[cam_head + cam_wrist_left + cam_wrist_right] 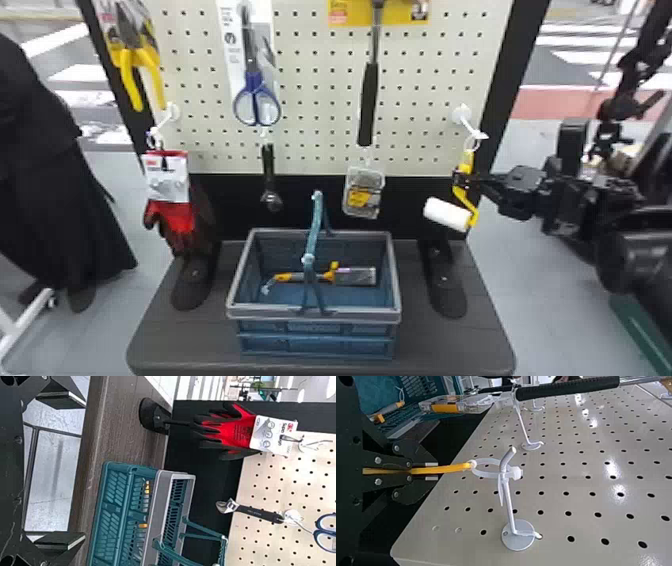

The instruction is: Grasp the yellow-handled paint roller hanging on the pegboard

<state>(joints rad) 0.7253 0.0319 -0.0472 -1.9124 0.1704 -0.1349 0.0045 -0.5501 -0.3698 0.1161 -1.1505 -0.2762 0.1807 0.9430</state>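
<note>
Open floor [540, 290] lies right of the black post [507, 75] edging the pegboard [320, 130].

- Pegboard [320, 100]: cream, peppered with an even grid of dark holes, black frame down both sides.
- Paint roller [446, 214]: yellow handle, white sleeve.
- Right gripper [459, 179]: black all over.
- Basket [312, 314]: teal-blue lattice walls, grey rim.
- Gloves [167, 215]: red with black, under a white card.
- Scissors [256, 102]: blue handle loops.
- Pliers [137, 75]: yellow grips.
- Hook [509, 506]: plain white.
- Table [200, 345]: dark grey.
</note>
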